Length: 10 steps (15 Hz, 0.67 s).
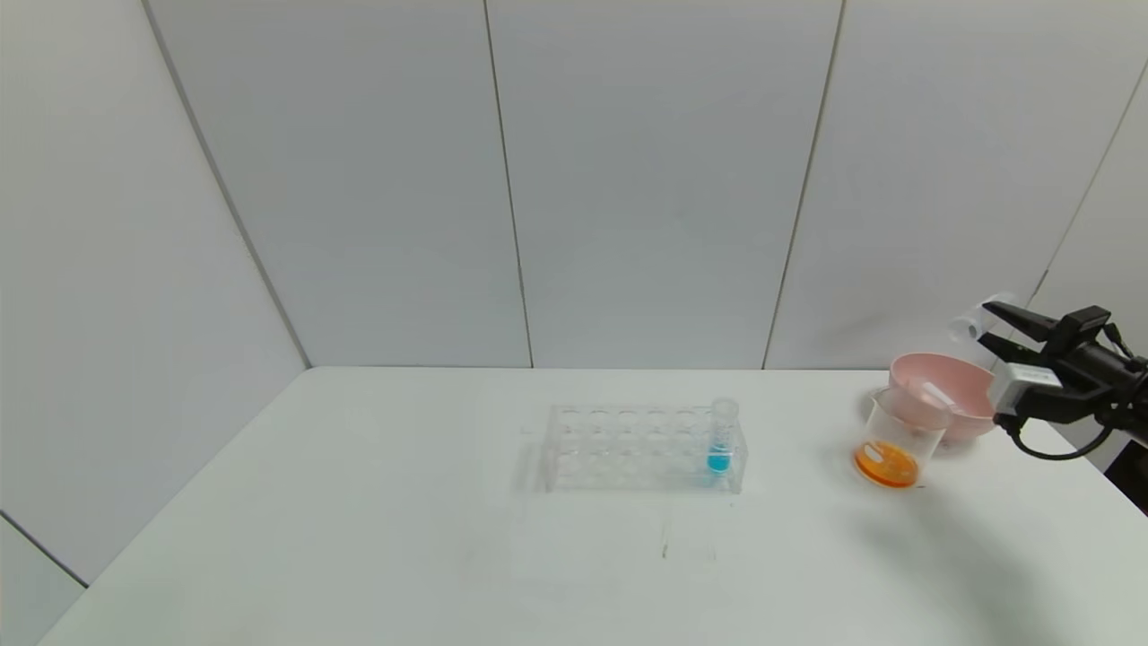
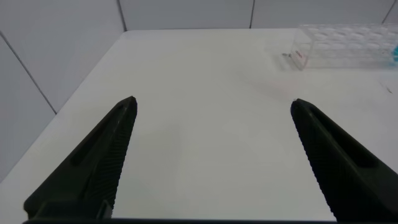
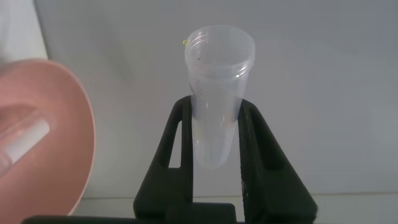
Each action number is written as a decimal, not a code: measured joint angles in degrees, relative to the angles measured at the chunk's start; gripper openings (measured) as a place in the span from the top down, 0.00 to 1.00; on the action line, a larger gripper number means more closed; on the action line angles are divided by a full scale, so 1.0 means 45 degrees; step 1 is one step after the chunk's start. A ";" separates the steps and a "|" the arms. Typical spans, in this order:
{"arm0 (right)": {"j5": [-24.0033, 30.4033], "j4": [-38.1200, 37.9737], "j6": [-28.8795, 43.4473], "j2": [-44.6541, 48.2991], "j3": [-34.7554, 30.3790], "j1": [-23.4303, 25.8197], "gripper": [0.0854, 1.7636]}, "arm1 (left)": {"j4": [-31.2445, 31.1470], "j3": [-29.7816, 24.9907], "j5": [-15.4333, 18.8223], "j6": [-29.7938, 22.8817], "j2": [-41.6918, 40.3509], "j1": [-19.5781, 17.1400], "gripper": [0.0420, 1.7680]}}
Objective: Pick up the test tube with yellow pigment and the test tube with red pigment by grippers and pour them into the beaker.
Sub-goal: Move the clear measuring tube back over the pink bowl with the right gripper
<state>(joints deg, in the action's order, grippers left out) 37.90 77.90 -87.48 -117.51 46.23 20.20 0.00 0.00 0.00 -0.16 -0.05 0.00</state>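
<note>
My right gripper (image 1: 987, 324) is shut on a clear test tube (image 1: 969, 323), held in the air above and behind the pink bowl (image 1: 970, 418). In the right wrist view the gripper (image 3: 213, 102) clamps the tube (image 3: 219, 62) around its middle. The tube looks empty, with only a faint yellow trace. A second clear tube (image 1: 933, 393) lies in the bowl, its colour not readable. The beaker (image 1: 900, 422) stands in front of the bowl with orange liquid at its bottom. My left gripper (image 2: 213, 106) is open and empty over bare table.
A clear tube rack (image 1: 628, 449) stands mid-table with a blue-liquid tube (image 1: 720, 440) at its right end. The rack also shows in the left wrist view (image 2: 348, 43). The pink bowl shows in the right wrist view (image 3: 62, 155). Grey walls close the back and left.
</note>
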 joint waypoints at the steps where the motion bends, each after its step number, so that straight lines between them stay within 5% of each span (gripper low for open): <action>1: -0.0886 -0.0230 0.1753 0.0076 0.0563 -0.0244 0.76 | 0.0000 0.0000 0.0000 0.0000 0.0000 0.0000 0.00; 4: -0.4015 -0.2016 0.7780 0.0241 0.2416 -0.1048 0.76 | 0.0000 0.0000 0.0000 0.0000 0.0000 0.0000 0.00; 7: -0.5667 -0.2842 1.3236 0.0265 0.2717 -0.1409 0.76 | 0.0000 0.0000 0.0000 0.0000 0.0000 0.0000 0.00; 10: -0.6242 -0.3012 1.5474 0.0081 0.1506 -0.1409 0.76 | 0.0000 0.0000 0.0000 0.0000 0.0000 0.0000 0.00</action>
<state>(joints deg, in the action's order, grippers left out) 9.81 64.34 -17.85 -117.14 53.00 13.86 0.00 0.00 0.00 -0.16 -0.05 0.00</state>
